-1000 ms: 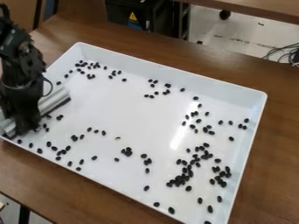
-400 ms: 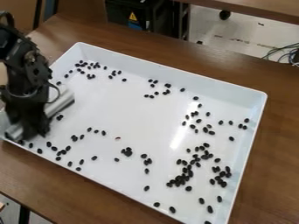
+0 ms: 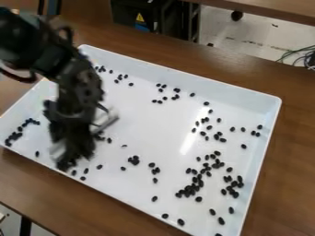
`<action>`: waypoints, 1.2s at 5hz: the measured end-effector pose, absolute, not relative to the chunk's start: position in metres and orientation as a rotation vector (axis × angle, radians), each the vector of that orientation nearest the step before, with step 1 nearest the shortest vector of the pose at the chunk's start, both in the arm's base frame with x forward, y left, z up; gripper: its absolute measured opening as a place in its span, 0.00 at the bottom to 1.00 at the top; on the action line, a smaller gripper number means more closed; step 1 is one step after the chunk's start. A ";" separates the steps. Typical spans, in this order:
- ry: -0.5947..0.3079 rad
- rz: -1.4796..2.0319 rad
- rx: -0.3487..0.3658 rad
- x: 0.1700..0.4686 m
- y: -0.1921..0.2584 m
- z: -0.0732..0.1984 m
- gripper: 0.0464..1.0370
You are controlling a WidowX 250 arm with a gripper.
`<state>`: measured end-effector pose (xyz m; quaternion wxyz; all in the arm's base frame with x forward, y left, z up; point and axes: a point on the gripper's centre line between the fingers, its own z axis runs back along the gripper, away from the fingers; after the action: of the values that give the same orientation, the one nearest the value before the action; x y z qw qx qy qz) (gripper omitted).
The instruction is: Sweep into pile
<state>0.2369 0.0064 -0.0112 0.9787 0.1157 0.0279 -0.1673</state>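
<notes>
The black metal tool (image 3: 71,150) looks closed on a pale straight bar (image 3: 107,120), among small black oval beans (image 3: 189,189) in a white rectangular tray (image 3: 148,131).

Likely a lab: cables (image 3: 298,55), equipment (image 3: 150,17), warning label (image 3: 140,17).

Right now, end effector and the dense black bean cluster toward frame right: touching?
Apart. The camera view shows a wide stretch of white tray, dotted with scattered beans, between the end effector and the cluster.
</notes>
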 end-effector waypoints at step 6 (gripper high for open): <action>-0.024 -0.497 0.168 0.236 -0.115 0.012 0.31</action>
<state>0.2358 -0.1155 0.0120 0.9657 0.0831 -0.0117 -0.2459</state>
